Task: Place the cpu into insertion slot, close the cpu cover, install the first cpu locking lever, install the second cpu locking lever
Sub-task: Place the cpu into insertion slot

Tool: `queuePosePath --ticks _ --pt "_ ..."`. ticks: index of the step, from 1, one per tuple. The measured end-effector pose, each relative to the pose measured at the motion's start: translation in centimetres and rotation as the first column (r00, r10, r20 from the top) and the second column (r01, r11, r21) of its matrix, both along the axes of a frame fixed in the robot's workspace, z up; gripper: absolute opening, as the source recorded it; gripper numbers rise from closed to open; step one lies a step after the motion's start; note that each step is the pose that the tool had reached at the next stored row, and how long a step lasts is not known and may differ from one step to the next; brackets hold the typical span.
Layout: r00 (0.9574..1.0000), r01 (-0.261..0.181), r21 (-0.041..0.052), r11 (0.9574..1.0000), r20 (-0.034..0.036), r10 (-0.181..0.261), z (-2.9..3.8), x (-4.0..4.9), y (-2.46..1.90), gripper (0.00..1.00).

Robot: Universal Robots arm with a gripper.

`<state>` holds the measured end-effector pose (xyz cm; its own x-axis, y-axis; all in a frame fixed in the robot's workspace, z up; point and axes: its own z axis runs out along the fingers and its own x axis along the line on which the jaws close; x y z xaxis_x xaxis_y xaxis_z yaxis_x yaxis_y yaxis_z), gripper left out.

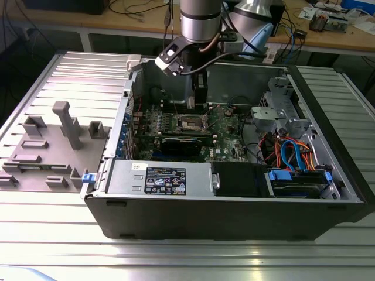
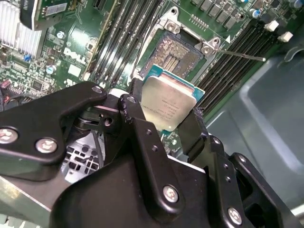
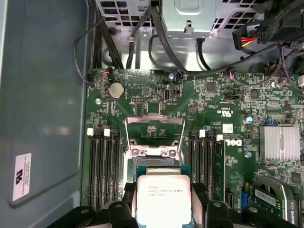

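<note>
Tool (image 2: 165, 116) pinches the cpu (image 2: 167, 97) by opposite edges near the insertion slot (image 2: 179, 51); light, rigid, likely fragile underneath.

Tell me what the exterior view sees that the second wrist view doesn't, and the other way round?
Exterior view: the whole open computer case, a grey tray of blocks at the exterior view's left, blue and orange cables, and the arm above the case.
Second wrist view: the cpu close up, pinched in the gripper, not yet in its slot.
Both: the green circuit board and the open insertion slot.
</note>
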<state>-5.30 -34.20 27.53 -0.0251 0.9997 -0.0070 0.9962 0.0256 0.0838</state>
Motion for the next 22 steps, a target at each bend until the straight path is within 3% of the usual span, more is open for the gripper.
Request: queuePosePath --ticks 2,7,10,22 --pt "1.0 0.0 0.0007 1.0 0.0004 0.0 -0.53 -0.02 0.0 0.54" --pt "0.9999 0.0 0.0006 1.0 0.0144 0.0 -1.44 -0.69 0.0 0.54" --pt "0.9999 0.0 0.0007 1.0 0.0162 0.0 -2.27 -0.84 0.0 0.54" --pt "0.9999 0.0 0.0009 1.0 0.0162 0.0 -2.48 -0.85 0.0 0.54"
